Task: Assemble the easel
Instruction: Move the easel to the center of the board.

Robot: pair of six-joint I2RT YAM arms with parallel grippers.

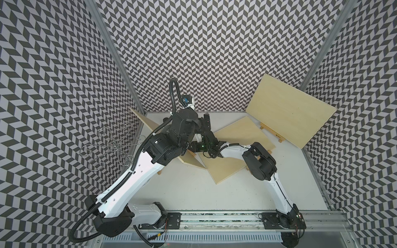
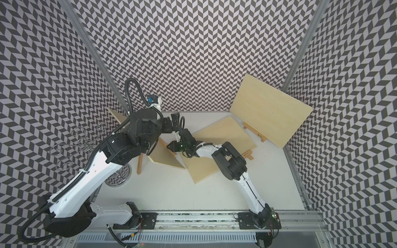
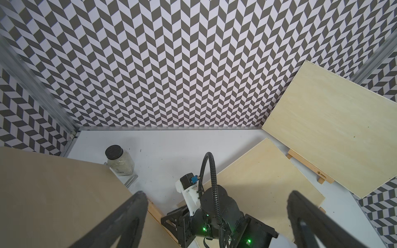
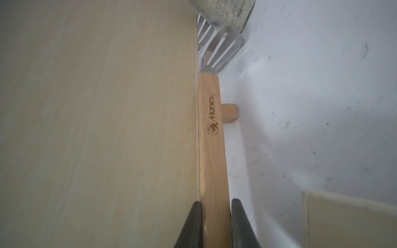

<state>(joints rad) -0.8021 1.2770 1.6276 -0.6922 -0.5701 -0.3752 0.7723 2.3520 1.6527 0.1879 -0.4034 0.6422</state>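
The easel nearest the left wall carries a pale board [image 4: 96,118] that stands tilted. A wooden ledge bar [image 4: 211,139] with a burnt-in logo runs along the board's edge, and a short foot stub [image 4: 229,113] sticks out beside it. My right gripper [image 4: 216,203] is shut on that ledge bar, one finger on each side. In a top view it reaches in from the right at the board's lower part [image 2: 165,157], across the board from the easel's back leg [image 2: 140,163]. My left gripper [image 3: 217,195] hangs wide open above the right wrist and holds nothing.
A second board [image 1: 236,146] lies flat mid-table. A third board [image 1: 290,109] leans in the back right corner on its ledge [image 1: 271,133]. A glass jar [image 3: 119,158] and a slotted metal spatula [image 4: 221,53] sit behind the held easel. A wire stand [image 1: 111,146] is at the left.
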